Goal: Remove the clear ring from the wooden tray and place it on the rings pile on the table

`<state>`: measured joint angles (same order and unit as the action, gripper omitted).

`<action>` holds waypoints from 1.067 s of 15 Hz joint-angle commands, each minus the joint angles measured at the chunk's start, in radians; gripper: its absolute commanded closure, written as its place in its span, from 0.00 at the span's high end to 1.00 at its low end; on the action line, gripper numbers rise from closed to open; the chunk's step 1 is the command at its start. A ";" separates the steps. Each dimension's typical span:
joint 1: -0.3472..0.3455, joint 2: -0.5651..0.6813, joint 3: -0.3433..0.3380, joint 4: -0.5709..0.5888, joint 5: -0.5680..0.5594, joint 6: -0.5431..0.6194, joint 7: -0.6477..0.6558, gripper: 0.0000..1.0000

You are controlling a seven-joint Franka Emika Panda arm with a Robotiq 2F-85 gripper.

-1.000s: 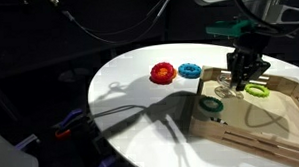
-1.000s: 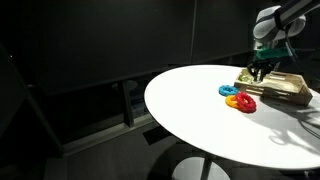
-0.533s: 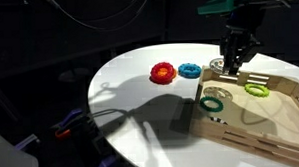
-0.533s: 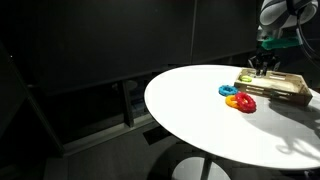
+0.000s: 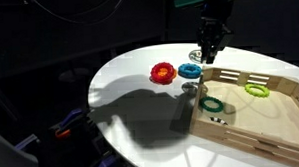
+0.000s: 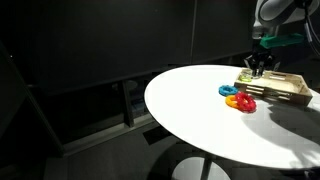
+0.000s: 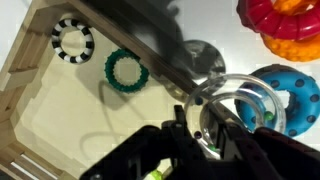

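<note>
Hand [image 5: 211,54] grasping clear ring [image 7: 238,106], seemingly airborne over table [image 5: 121,70], beside blue ring [image 7: 293,95].

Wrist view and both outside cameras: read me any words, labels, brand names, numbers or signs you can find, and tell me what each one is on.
None: no word, number, logo or sign can be read in any view.
The wooden tray, the clear ring and the gripper show no print.
The black-and-white ring carries only stripes, not characters.
</note>
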<state>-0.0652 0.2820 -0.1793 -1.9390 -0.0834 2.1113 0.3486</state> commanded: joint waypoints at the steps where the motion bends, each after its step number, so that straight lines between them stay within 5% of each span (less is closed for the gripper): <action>1: 0.021 -0.047 0.023 -0.070 -0.042 0.027 -0.003 0.09; 13: 0.029 0.020 0.062 -0.131 -0.026 0.081 -0.066 0.10; 14: 0.030 0.022 0.061 -0.130 -0.027 0.079 -0.067 0.41; 16: 0.030 0.029 0.060 -0.129 -0.028 0.076 -0.067 0.59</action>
<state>-0.0301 0.2986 -0.1226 -2.0641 -0.1096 2.1833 0.3053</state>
